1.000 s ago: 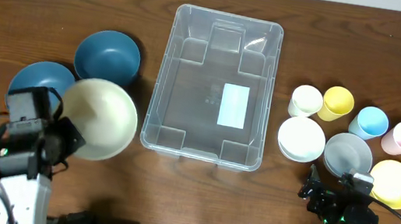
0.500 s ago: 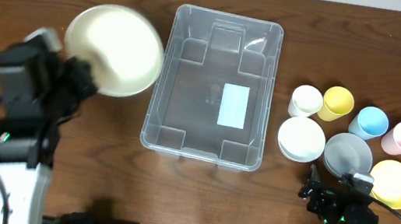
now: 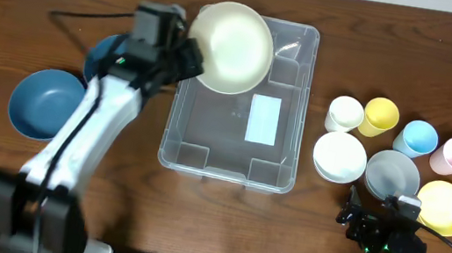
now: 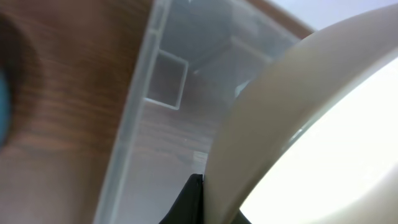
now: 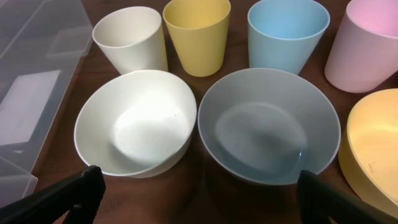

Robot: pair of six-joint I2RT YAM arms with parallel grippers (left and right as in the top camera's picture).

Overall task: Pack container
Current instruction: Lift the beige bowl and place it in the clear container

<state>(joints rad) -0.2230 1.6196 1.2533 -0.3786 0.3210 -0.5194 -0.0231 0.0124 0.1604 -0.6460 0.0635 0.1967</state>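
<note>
1 container (image 3: pixel 207 133), centre frame. 6 bowls: cream bowl (image 3: pixel 230 45) tilted over the container's upper-left corner, left gripper (image 3: pixel 187 59) clamped on its rim; 2 blue bowls (image 3: pixel 45 103) at left, one half hidden by the arm; white bowl (image 3: pixel 339 156), grey bowl (image 3: pixel 392 174) and yellow bowl (image 3: pixel 443 207) at right. 5 cups (image 3: pixel 419 138) upper right: 1 cream, 2 yellow, 1 blue, 1 pink. Right gripper (image 5: pixel 199 176) bottom right, jaws spread wide, holding nothing.
</note>
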